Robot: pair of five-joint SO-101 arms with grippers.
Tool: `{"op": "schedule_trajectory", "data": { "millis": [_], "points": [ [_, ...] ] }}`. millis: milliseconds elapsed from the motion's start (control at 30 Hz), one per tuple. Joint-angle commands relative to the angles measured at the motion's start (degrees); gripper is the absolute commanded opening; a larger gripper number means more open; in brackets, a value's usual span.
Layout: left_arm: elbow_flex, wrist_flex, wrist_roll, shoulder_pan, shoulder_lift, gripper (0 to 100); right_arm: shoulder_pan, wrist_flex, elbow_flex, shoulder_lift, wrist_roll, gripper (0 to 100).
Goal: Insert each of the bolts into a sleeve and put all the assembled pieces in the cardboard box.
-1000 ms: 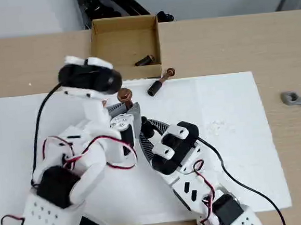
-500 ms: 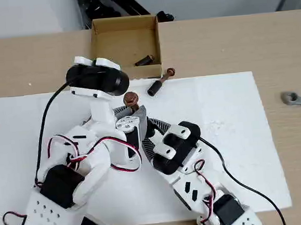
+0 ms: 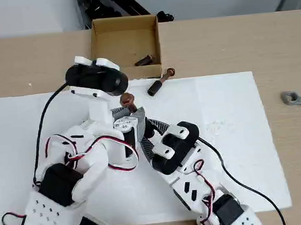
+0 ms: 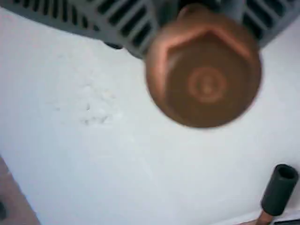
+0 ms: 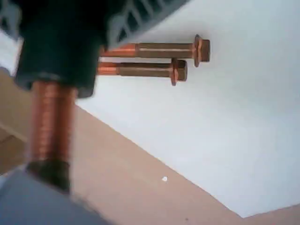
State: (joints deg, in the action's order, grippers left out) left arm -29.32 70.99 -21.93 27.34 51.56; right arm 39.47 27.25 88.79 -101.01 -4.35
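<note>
My left gripper (image 3: 129,110) is shut on a copper bolt (image 3: 127,99), whose hex head (image 4: 204,84) looms close in the left wrist view. Just right of it, my right gripper (image 3: 147,127) is shut on a black sleeve (image 5: 61,47). The bolt's threaded shaft (image 5: 50,126) sticks out of the sleeve's end. Two bare bolts (image 5: 154,49) lie side by side on the white sheet. One assembled piece (image 3: 145,60) lies in the cardboard box (image 3: 99,43). Another assembled piece (image 3: 160,82) rests just outside the box's front wall.
A white sheet (image 3: 230,137) covers the middle of the wooden table. A metal wrench (image 3: 298,100) lies on the bare wood at the far right. Black equipment sits behind the box at the table's back edge.
The left arm swung right with the bolt, closing on the right gripper's sleeve, then eased slightly back left. The right arm barely moved.
</note>
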Motion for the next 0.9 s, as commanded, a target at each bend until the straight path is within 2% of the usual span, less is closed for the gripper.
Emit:
{"op": "schedule_trajectory", "data": {
  "millis": [0,233,567,700,867],
  "points": [
    [2.2,0.2,0.2,0.1,0.0,14,-0.5,-1.6,-3.5,0.1,0.6,0.2],
    [2.2,0.2,-0.9,0.1,0.0,15,-0.5,-1.6,-3.6,0.1,0.6,0.2],
    [4.5,4.2,-0.8,-0.3,0.0,23,-0.7,-1.8,-3.6,0.3,0.6,0.2],
    [7.7,6.0,-0.4,-0.4,-0.1,25,-2.2,-0.6,-6.7,5.7,0.8,0.2],
    [14.0,14.7,1.4,-0.4,-1.6,25,-3.9,-0.7,-9.8,14.0,1.1,0.2]
  ]
}}
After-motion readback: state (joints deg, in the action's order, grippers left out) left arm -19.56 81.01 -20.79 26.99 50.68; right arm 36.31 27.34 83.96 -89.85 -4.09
